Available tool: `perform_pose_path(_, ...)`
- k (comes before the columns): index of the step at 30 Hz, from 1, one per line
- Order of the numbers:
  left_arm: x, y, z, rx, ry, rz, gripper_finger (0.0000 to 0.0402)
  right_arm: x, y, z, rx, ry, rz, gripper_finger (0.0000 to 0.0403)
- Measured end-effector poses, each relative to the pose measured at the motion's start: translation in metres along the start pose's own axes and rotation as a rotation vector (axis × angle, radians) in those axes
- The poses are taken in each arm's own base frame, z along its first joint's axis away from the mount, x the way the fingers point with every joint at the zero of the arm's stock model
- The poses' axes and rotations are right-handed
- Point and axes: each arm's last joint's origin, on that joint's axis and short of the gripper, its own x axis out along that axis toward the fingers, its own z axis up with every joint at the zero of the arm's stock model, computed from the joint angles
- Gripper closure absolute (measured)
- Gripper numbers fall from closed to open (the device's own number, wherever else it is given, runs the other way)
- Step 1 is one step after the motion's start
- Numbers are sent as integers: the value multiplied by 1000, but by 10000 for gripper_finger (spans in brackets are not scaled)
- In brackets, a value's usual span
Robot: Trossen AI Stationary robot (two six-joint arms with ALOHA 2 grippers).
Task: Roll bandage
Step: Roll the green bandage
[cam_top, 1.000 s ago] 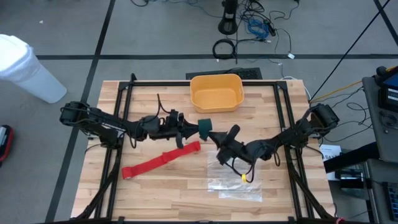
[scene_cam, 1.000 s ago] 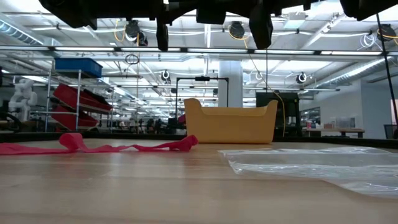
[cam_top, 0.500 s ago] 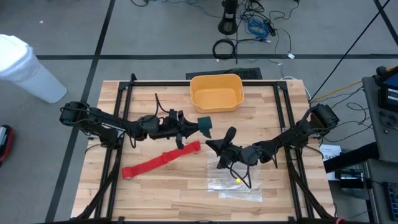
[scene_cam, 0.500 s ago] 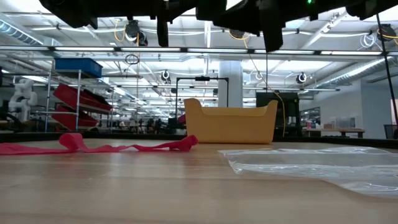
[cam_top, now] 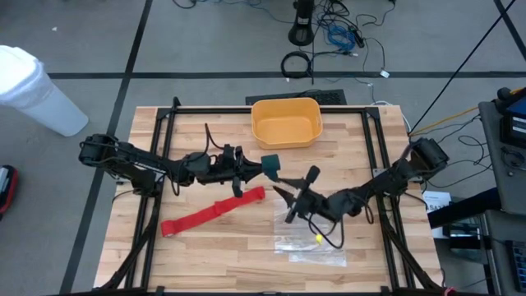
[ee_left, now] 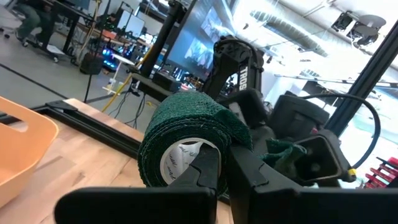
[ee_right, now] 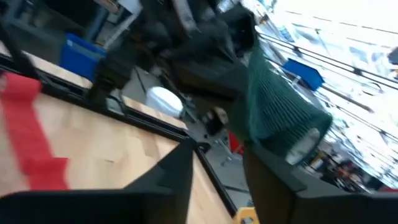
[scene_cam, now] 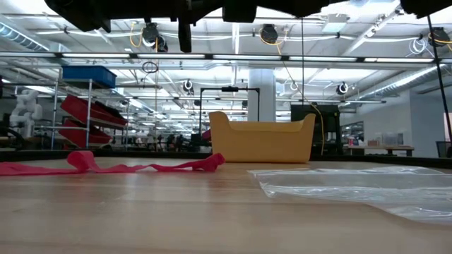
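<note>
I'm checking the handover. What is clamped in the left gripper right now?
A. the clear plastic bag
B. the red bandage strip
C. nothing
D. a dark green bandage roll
D: the left gripper is shut on the dark green bandage roll, while the red bandage lies flat on the table.

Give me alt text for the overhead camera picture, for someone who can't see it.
Seen from above, the left gripper holds a dark green roll above a wooden table, with the right gripper open just beside it. A red bandage lies flat and unrolled, a clear plastic bag lies nearby, and a yellow bin sits at the far edge.
</note>
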Motion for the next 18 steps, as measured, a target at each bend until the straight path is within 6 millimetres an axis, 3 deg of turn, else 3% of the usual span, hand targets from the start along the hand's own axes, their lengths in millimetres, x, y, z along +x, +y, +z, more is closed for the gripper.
perform_pose_path(4, 0, 0, 0, 3, -3, -3, 388, 11, -8, -6, 20, 24, -38, 243)
perform_pose_path(8, 0, 0, 1, 26, -5, -2, 388, 15, -11, -9, 40, 30, -46, 241)
perform_pose_path(13, 0, -1, 1, 25, -7, -6, 388, 16, -11, -8, 87, -15, 1, 271)
perform_pose_path(18, 0, -1, 1, 26, -9, -8, 388, 18, -13, -8, 107, -19, -7, 326)
